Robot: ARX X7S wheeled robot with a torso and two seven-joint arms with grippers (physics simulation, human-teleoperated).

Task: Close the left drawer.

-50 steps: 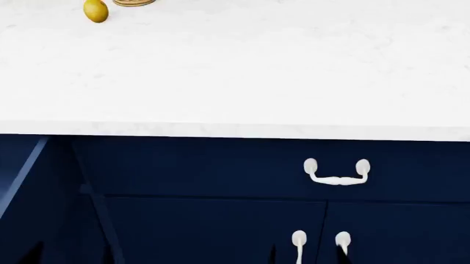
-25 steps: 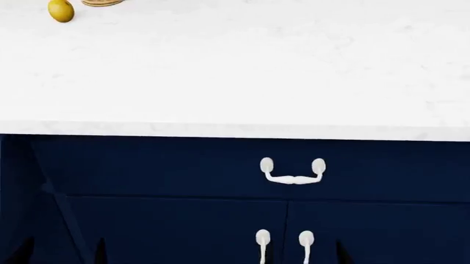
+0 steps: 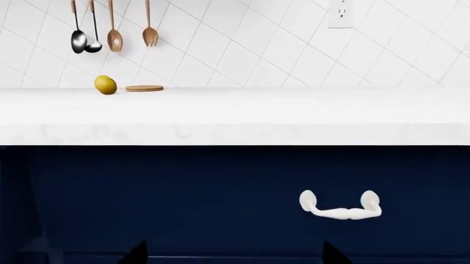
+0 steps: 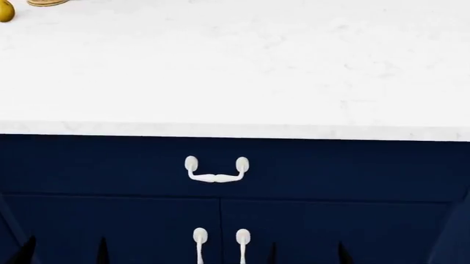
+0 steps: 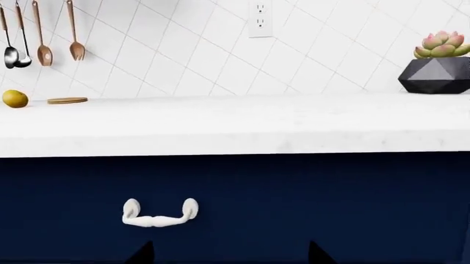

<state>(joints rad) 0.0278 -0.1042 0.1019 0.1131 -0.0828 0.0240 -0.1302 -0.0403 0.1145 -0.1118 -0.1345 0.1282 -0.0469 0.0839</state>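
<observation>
A wide navy drawer front (image 4: 331,168) with one white curved handle (image 4: 215,169) sits flush under the white countertop (image 4: 235,82); none of its inner floor shows. It also shows in the left wrist view (image 3: 184,203) and the right wrist view (image 5: 309,198). The pulled-out drawer with the paler inside, seen earlier at the far left, is out of view. My left gripper (image 4: 65,256) and right gripper (image 4: 306,256) are low in front of the cabinet, short of it. Both are open and empty: the left gripper (image 3: 235,258) and the right gripper (image 5: 229,258) show dark tips set wide apart.
Two navy cabinet doors with vertical white handles (image 4: 199,245) lie below the drawer. A lemon (image 3: 105,84) and a wooden coaster (image 3: 144,88) sit at the back of the counter under hanging utensils (image 3: 111,33). A potted succulent (image 5: 437,63) stands at the far right. A paler blue edge (image 4: 457,236) shows at lower right.
The head view has slid right: the handle, the doors and the lemon have shifted left in the picture. The open drawer's paler side at the far left has left the view.
</observation>
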